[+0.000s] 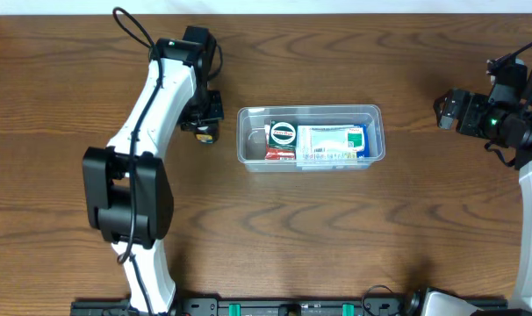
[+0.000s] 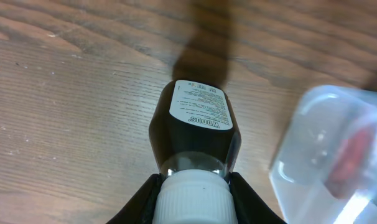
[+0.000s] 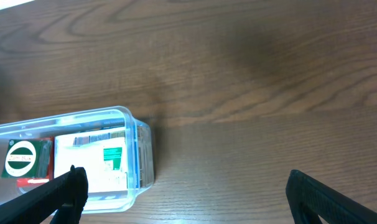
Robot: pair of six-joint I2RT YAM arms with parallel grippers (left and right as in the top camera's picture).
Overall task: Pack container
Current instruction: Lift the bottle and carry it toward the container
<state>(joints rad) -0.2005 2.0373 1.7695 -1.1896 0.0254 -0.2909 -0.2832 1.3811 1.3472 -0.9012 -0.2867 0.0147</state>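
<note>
Lettering "WOODS" legible, upside down, on the white label (image 2: 200, 106) of a dark bottle (image 2: 195, 143); finer print there too small to read. White cap (image 2: 193, 202) of that bottle pinched between the fingers of the left gripper (image 2: 193, 186), closed tight on it; whether resting on the wooden table (image 1: 73, 53) or lifted, unclear. Inside the container (image 1: 310, 109): a red packet (image 1: 282, 154) under a round green-and-white emblem, and a white box (image 1: 332, 143) with green and blue print, wording unreadable. Container at the table's centre, just beside the left gripper at its 3 o'clock, apart from the bottle; blurred corner at 4 o'clock in the left wrist view. Right gripper (image 3: 185, 199) spread wide, holding nothing, well apart from the container, with the container at its 9 o'clock from overhead and at 8 o'clock in the right wrist view
</note>
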